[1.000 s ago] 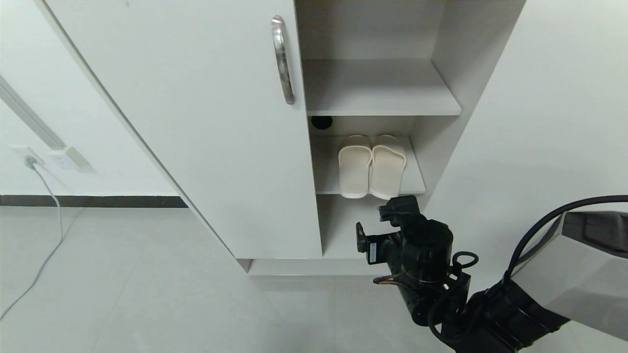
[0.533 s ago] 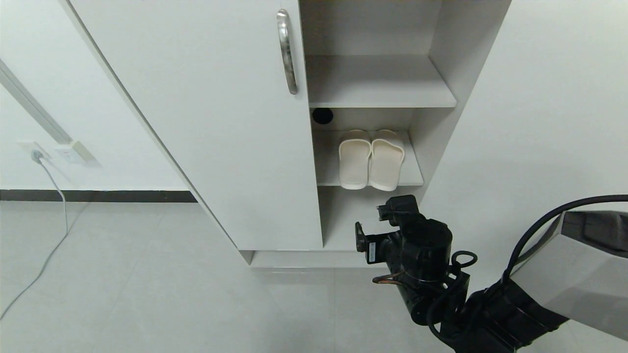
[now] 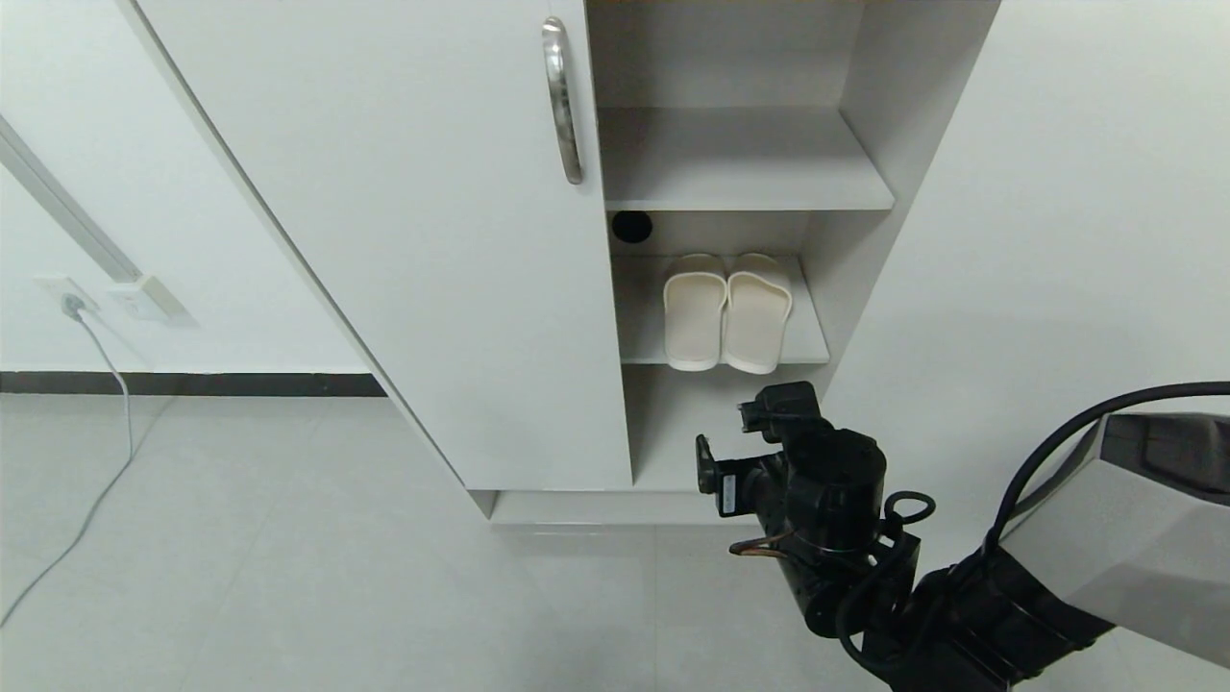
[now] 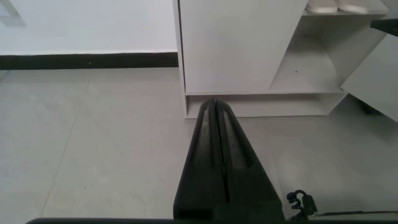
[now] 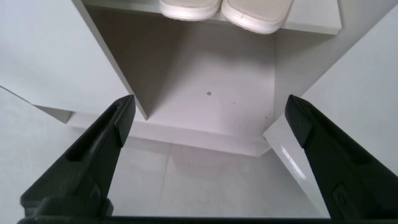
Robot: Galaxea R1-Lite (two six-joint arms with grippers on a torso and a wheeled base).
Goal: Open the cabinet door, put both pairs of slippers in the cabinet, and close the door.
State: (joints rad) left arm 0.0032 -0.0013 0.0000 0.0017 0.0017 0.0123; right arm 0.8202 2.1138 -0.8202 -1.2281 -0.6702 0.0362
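Observation:
One pair of cream slippers point(image 3: 727, 312) lies side by side on the middle shelf of the white cabinet point(image 3: 740, 163), heels towards me. The cabinet's left door point(image 3: 432, 240), with a metal handle point(image 3: 562, 101), covers the left half, and the right door point(image 3: 1057, 240) stands swung open. My right gripper point(image 5: 210, 106) is open and empty, low in front of the bare bottom compartment point(image 5: 211, 87), with the slippers point(image 5: 249, 11) just above it. My left gripper point(image 4: 214, 106) is shut with nothing in it, over the floor short of the cabinet's base point(image 4: 261, 102).
The open right door point(image 5: 348, 81) stands close beside my right arm point(image 3: 836, 500). A wall socket with a grey cable point(image 3: 67, 306) trailing onto the tiled floor point(image 3: 288, 577) is at the far left. A dark round hole point(image 3: 631, 227) sits in the cabinet's back.
The head view shifted a little between the earliest frame and the middle one, so the cabinet sits slightly higher. Slippers, doors and the right arm have not moved.

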